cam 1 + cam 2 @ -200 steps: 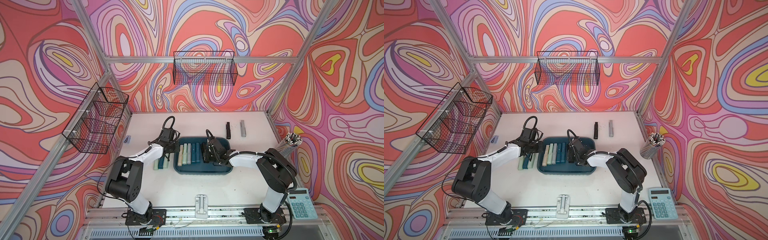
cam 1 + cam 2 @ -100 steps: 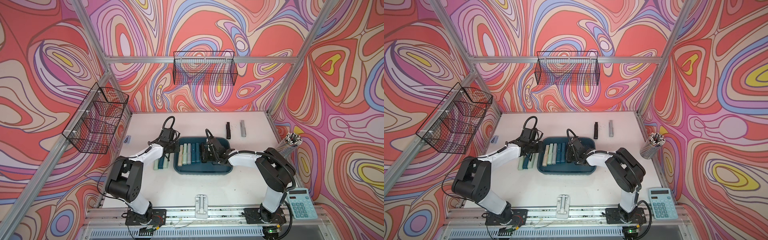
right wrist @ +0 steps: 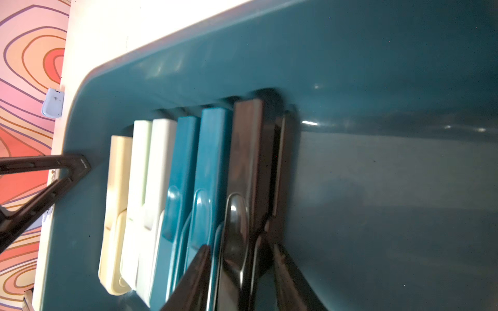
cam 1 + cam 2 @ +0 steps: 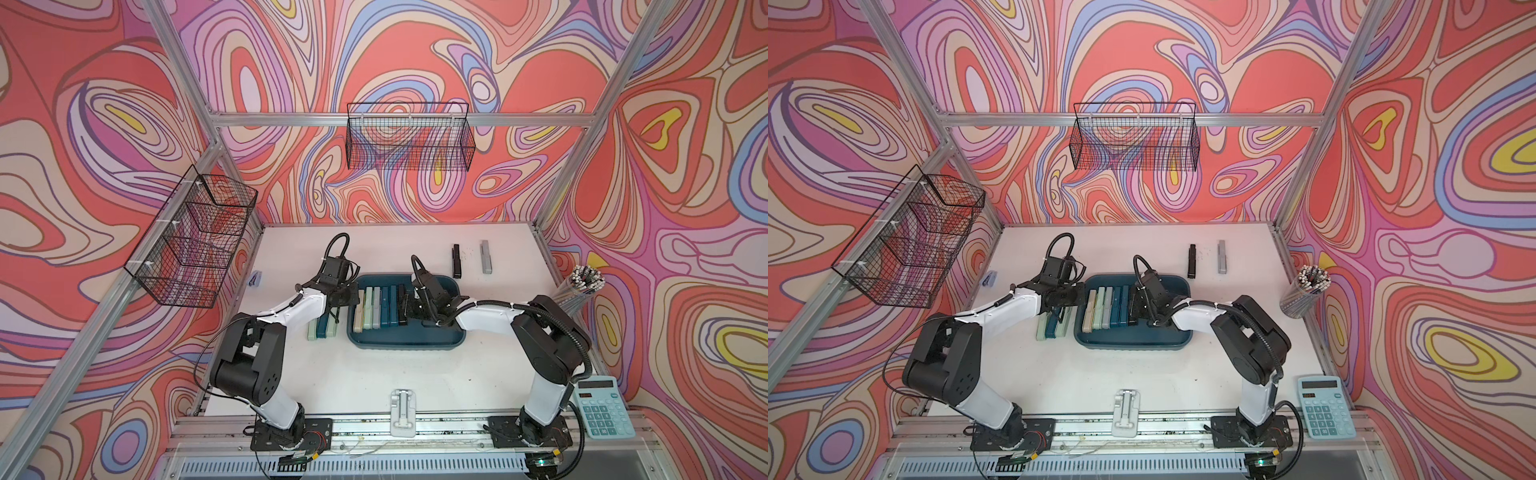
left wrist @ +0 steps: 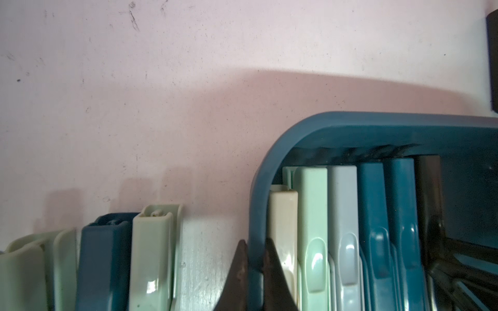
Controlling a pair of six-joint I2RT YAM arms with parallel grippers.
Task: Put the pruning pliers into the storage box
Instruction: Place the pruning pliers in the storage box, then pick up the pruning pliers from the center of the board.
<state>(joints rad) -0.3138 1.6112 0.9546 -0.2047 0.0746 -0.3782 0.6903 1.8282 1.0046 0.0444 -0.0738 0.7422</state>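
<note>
The dark teal storage box (image 4: 415, 347) sits mid-table in both top views, with several pruning pliers (image 4: 376, 307) lined up in its left half. My left gripper (image 5: 256, 245) is shut on the box's left wall, one finger inside and one outside. My right gripper (image 3: 237, 238) is open inside the box, its fingers on either side of a black pliers (image 3: 245, 167) that lies last in the row. Three more pliers (image 4: 322, 328) lie on the table just left of the box. A black one (image 4: 456, 261) and a grey one (image 4: 485, 257) lie behind the box.
Black wire baskets hang on the back wall (image 4: 409, 137) and the left wall (image 4: 195, 237). A cup of pencils (image 4: 582, 286) and a calculator (image 4: 602, 409) are at the right edge. A small blue gadget (image 4: 255, 278) lies far left, and a grey clamp (image 4: 402, 405) at the front edge.
The right gripper's fingers have spread apart around the black pliers in the box. The left arm has stayed put on the box wall.
</note>
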